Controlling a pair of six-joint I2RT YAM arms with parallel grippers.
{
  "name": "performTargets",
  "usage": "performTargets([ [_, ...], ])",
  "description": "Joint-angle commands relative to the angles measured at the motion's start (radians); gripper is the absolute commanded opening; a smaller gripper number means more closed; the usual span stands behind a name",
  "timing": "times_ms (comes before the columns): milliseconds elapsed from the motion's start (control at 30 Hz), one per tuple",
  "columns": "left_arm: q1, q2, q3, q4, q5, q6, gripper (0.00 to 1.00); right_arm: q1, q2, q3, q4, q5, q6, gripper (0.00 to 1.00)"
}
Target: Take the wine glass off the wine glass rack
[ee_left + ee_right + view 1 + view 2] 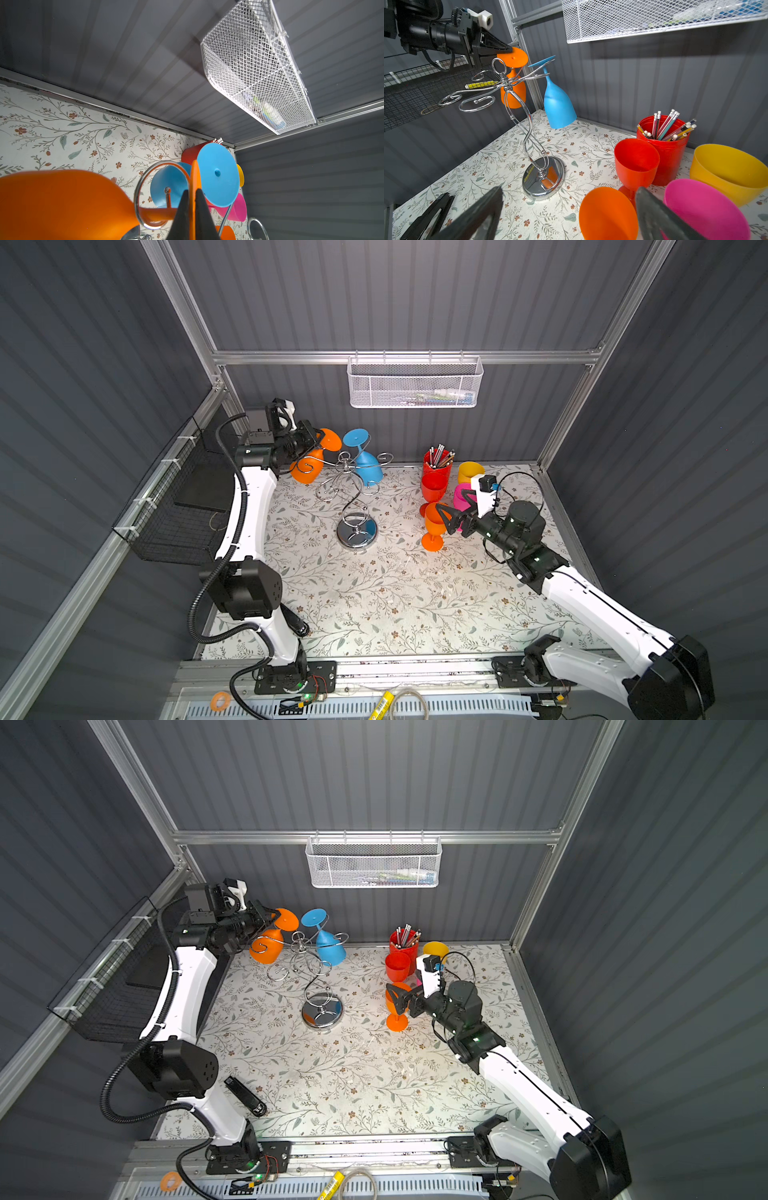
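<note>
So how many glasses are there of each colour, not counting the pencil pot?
Orange: 2, the hanging orange glass and the standing orange glass
Blue: 1, the blue glass
Red: 1, the red glass
Pink: 1, the pink glass
Yellow: 1, the yellow glass
Total: 6

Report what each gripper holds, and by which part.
Left gripper: jaws shut on the rim of the round foot of the orange wine glass hanging on the rack. Right gripper: jaws open, holding nothing.

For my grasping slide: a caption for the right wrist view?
Left gripper shut on the foot of the orange wine glass hanging on the wine glass rack, blue glass alongside.
</note>
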Motion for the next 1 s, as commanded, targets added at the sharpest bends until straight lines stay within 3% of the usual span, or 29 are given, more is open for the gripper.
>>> performTargets([
  [0, 0.001, -0.037, -0.012, 0.021, 0.03, 0.004, 0.06, 0.007, 0.01, 0.03, 0.001, 0.007, -0.011, 0.99],
  [200, 0.001, -0.044, -0.023, 0.035, 0.025, -0.003, 0.0, 0.007, 0.015, 0.033, 0.0, 0.006, -0.011, 0.99],
  [967, 0.007, -0.112, -0.103, 0.127, -0.072, -0.045, 0.0, 0.008, 0.017, 0.035, -0.009, 0.008, -0.016, 0.99],
])
